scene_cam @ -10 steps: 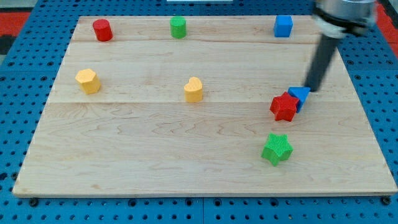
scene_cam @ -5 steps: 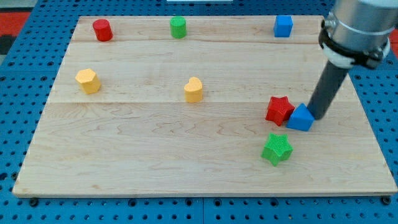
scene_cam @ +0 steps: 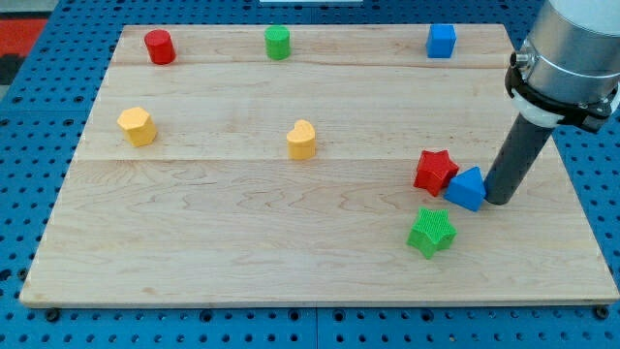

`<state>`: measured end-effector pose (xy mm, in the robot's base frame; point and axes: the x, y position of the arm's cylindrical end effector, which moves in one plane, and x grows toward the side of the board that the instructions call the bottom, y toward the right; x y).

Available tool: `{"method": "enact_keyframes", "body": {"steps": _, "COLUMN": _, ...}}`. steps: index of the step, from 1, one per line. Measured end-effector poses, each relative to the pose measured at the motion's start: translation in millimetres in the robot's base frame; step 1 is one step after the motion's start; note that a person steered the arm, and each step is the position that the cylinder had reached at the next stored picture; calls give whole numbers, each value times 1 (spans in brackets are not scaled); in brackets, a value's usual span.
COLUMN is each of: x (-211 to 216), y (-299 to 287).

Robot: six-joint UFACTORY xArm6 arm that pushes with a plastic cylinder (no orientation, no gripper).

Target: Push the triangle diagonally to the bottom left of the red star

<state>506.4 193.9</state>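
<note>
The blue triangle (scene_cam: 468, 188) lies on the wooden board (scene_cam: 242, 242) at the view's right, touching the lower right side of the red star (scene_cam: 435, 171). My tip (scene_cam: 498, 201) is on the board just right of the triangle, touching or nearly touching its right side. The rod rises from there toward the view's upper right.
A green star (scene_cam: 431, 232) sits just below the red star and triangle. A blue cube (scene_cam: 441, 41), green cylinder (scene_cam: 278, 43) and red cylinder (scene_cam: 159, 47) line the view's top. A yellow heart (scene_cam: 302, 140) is mid-board and a yellow hexagon (scene_cam: 137, 126) at the left.
My tip moved down the view and slightly right. The blue triangle slid from the red star's upper right to its lower right. The red star shifted slightly left.
</note>
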Motion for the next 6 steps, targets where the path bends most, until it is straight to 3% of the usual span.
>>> {"method": "enact_keyframes", "body": {"steps": 2, "x": -14, "y": -15}}
{"method": "enact_keyframes", "body": {"steps": 4, "x": -14, "y": -173}}
{"method": "enact_keyframes", "body": {"steps": 6, "x": -14, "y": -169}}
